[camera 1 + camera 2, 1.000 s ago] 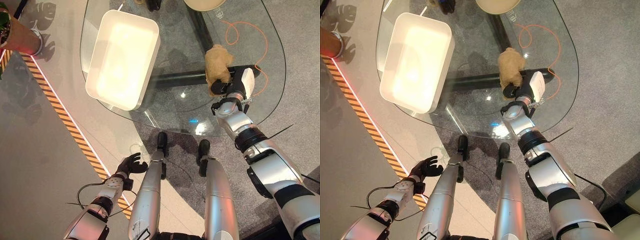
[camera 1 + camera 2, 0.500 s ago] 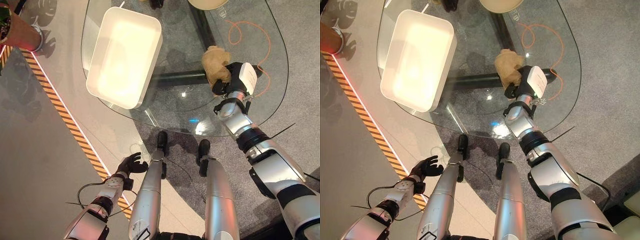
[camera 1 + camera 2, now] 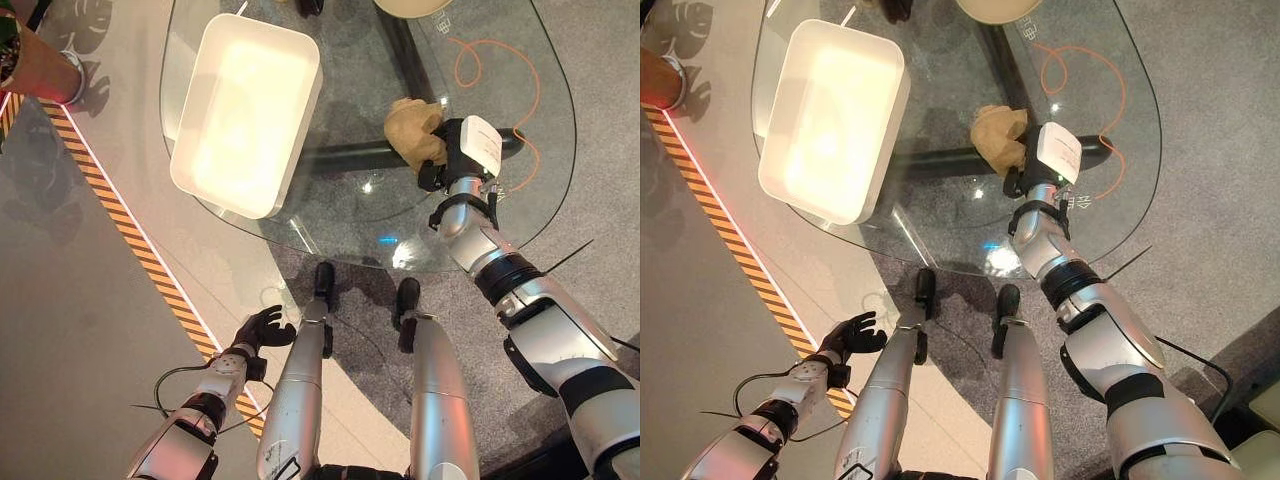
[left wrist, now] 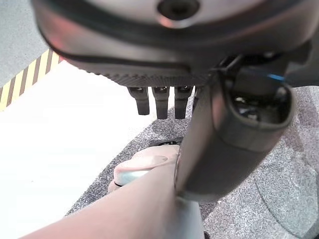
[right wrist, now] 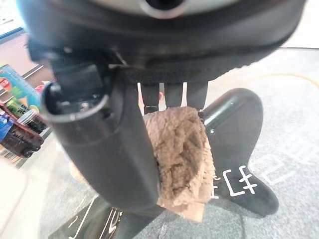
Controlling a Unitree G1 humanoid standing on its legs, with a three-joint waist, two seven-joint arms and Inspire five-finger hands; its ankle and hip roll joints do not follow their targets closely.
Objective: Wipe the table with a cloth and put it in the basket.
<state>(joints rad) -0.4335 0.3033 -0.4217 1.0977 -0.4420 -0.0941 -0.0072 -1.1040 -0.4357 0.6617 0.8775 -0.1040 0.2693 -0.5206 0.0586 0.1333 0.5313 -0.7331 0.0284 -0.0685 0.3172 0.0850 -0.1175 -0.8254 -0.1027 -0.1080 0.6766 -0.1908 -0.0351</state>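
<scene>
A tan cloth (image 3: 410,128) lies bunched on the glass table (image 3: 340,205), right of its middle. My right hand (image 3: 452,155) is shut on it from the right. In the right wrist view the thumb (image 5: 117,154) and fingers (image 5: 174,97) pinch the cloth (image 5: 182,154) against the glass. The white basket (image 3: 222,203) stands at the table's left, a short gap away from the cloth. My left hand (image 3: 262,327) hangs low over the floor at the lower left, its fingers (image 4: 159,102) relaxed and holding nothing.
A dark table base (image 3: 345,157) runs under the glass. An orange cord (image 3: 500,85) loops at the far right. A cream round object (image 3: 410,5) sits at the far edge. Yellow-black tape (image 3: 130,230) and a plant pot (image 3: 45,75) mark the floor on the left.
My right hand has slid the cloth leftward across the glass, closer to the basket. The left hand has stayed where it was.
</scene>
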